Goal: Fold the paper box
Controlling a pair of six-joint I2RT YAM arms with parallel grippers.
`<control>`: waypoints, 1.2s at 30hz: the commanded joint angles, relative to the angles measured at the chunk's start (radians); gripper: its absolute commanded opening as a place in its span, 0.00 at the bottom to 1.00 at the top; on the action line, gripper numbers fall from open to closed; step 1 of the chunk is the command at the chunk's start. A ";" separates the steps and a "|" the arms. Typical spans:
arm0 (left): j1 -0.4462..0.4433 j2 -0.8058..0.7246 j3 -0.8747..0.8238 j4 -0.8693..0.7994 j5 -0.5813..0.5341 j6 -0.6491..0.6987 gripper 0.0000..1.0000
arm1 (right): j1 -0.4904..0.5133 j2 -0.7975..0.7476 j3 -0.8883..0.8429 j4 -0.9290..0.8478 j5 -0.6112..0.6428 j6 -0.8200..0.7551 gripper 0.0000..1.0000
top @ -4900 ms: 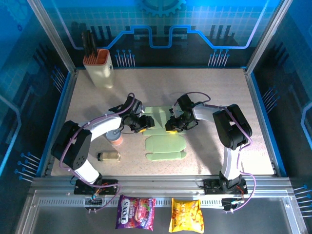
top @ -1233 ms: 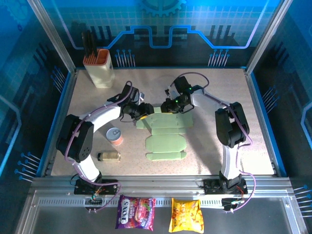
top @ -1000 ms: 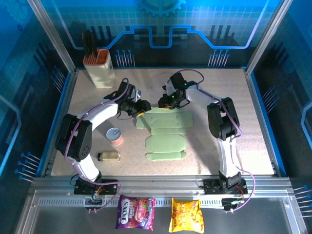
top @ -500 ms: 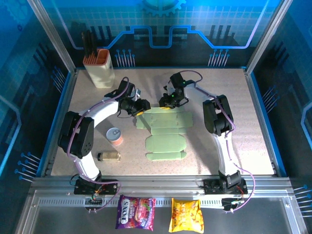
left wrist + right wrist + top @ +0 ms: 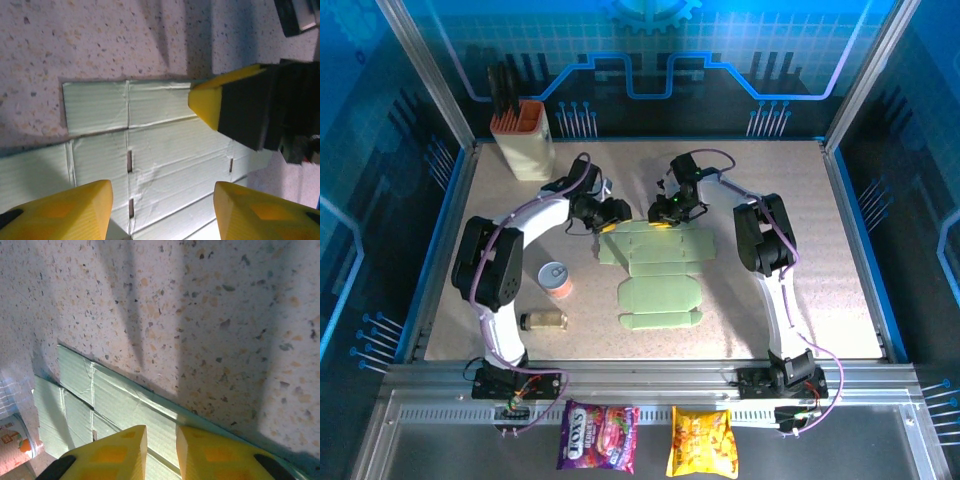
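1. The paper box lies flat and unfolded on the bench, directly beneath the left end effector, with its far edge at the nose of the right end effector; no flap is raised yet
2. The left end effector hangs with its jaws wide apart and nothing between them; the right one is closed to a narrow slit, and I cannot tell whether it pinches the edge
3. Thin card lying flat offers little to catch, so the right end effector may skate over the edge or shove the whole sheet toward the left one
4. The two end effectors are close together, so a careless descent could knock them together or crush a panel off its crease
5. The rest of the box lies on the base side of both end effectors; a pushed edge could ride onto it
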State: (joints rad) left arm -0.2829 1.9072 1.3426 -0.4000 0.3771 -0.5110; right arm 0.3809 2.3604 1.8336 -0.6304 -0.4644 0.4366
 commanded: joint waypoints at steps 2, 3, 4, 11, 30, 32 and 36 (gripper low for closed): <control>0.016 0.077 0.079 -0.074 -0.036 0.051 0.59 | -0.007 0.046 -0.037 -0.028 0.045 -0.008 0.26; 0.017 0.094 0.099 -0.089 -0.045 0.059 0.60 | -0.007 0.046 -0.038 -0.029 0.044 -0.008 0.26; 0.019 0.110 0.117 -0.105 -0.054 0.067 0.60 | -0.007 0.045 -0.038 -0.029 0.044 -0.007 0.26; 0.034 0.212 0.224 -0.179 -0.082 0.114 0.62 | -0.007 0.040 -0.038 -0.029 0.042 -0.006 0.26; 0.033 0.297 0.261 -0.186 -0.002 0.117 0.57 | -0.009 0.041 -0.037 -0.030 0.036 -0.009 0.26; 0.033 0.295 0.260 -0.184 -0.002 0.115 0.55 | -0.010 0.040 -0.038 -0.032 0.036 -0.009 0.26; 0.033 0.295 0.262 -0.182 0.002 0.112 0.51 | -0.010 0.041 -0.037 -0.030 0.036 -0.009 0.26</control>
State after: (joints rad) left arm -0.2489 2.1799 1.5978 -0.5709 0.3374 -0.4091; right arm 0.3782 2.3604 1.8317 -0.6266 -0.4751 0.4366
